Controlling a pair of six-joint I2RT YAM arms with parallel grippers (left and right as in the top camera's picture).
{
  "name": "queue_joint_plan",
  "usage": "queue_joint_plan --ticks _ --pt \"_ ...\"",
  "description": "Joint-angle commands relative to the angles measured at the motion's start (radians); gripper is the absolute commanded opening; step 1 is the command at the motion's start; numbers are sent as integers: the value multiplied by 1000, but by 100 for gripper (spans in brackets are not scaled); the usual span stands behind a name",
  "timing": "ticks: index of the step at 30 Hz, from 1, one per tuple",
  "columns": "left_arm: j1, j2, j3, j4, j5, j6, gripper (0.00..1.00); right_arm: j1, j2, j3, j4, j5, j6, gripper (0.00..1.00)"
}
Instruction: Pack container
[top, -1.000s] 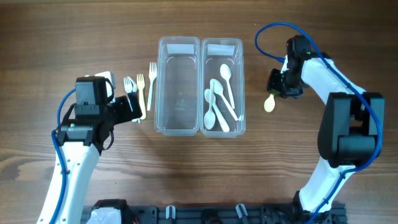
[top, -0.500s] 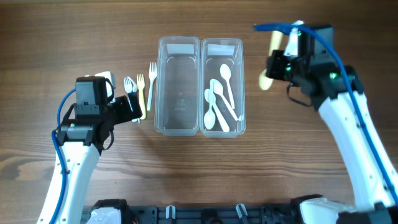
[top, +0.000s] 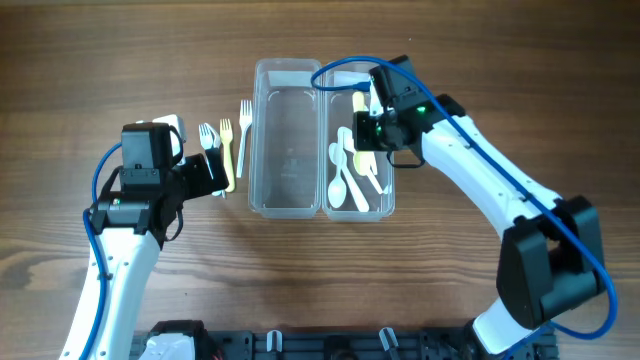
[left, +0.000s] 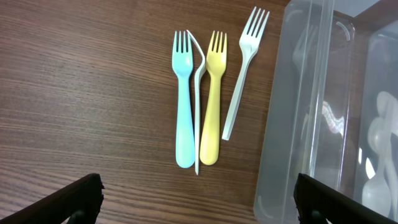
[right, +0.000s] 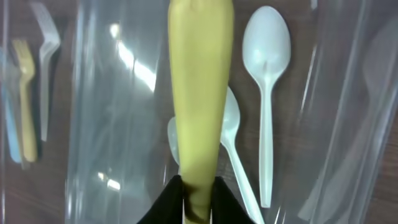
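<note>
Two clear containers stand side by side: the left one (top: 287, 140) holds nothing, the right one (top: 385, 85) holds several white spoons (top: 345, 165). My right gripper (top: 366, 128) is shut on a yellow spoon (right: 199, 93) and holds it above the right container; its tip also shows in the overhead view (top: 359, 101). Several forks lie left of the containers: a blue one (left: 183, 106), a yellow one (left: 213, 99) and white ones (left: 244, 68). My left gripper (left: 196, 205) is open just in front of the forks, holding nothing.
The wooden table (top: 120, 60) carries everything. The forks also show in the overhead view (top: 226, 145), between my left arm and the left container. The left container's wall (left: 292, 124) is close on the right of my left gripper.
My right arm has swung left from beside the right container, carrying the yellow spoon, and is now over that container. The left arm has not moved.
</note>
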Motion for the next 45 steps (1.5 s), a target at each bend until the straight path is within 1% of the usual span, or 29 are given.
queue_joint_plan --ticks 1,2,3,5,8,9,11,13,15,17,20,22,25,26,28,29,31,35,36,38,40,42,45 --pt "-6 5 20 3 -10 -10 100 -2 -76 50 17 -55 -66 34" --pt "-6 5 20 3 -10 -10 100 -2 -97 60 16 -55 -80 40" --pt "-6 5 20 3 -10 -10 100 -27 -206 89 13 -29 -128 65" --pt "-6 5 20 5 -10 -10 100 -55 -269 90 11 1 -127 68" --pt "-6 5 20 15 -7 -13 100 -137 -385 90 -19 39 -126 73" --pt "-6 5 20 14 4 -17 100 -167 -416 90 -36 52 -125 76" --pt "-6 5 20 -43 113 -56 100 -244 -479 90 -79 63 -124 87" --pt "-6 6 20 -46 220 -72 100 -317 -523 90 -117 63 -124 89" --pt "-6 6 20 -38 251 -74 100 -386 -551 90 -156 63 -124 94" --pt "-6 7 20 -16 239 -117 100 -444 -562 90 -198 63 -123 99" --pt "-6 19 21 -4 166 -254 99 -508 -555 88 -259 63 -124 100" --pt "-6 39 21 -5 119 -278 99 -533 -537 87 -296 71 -127 100" --pt "4 90 44 -42 -4 -275 99 -541 -497 87 -327 109 -127 100" --pt "13 109 60 -51 -18 -274 99 -541 -482 87 -331 113 -127 100" --pt "33 151 99 -62 -2 -260 99 -541 -453 87 -336 111 -126 100" --pt "39 174 120 -64 23 -233 97 -541 -439 87 -341 111 -126 100" --pt "39 229 167 -69 66 -184 96 -541 -410 87 -356 111 -124 100" --pt "28 363 243 -83 61 -138 95 -541 -352 87 -381 111 -124 100" --pt "18 424 261 -79 23 -135 94 -541 -332 87 -391 111 -124 100" --pt "4 480 276 -63 -39 -147 94 -541 -316 87 -401 109 -124 100" --pt "-4 520 293 -37 -80 -171 91 -541 -302 87 -412 90 -123 100" --pt "-6 545 312 -6 -89 -197 88 -541 -294 87 -415 57 -124 100" --pt "-14 551 322 60 -77 -190 86 -541 -290 87 -414 23 -123 100"
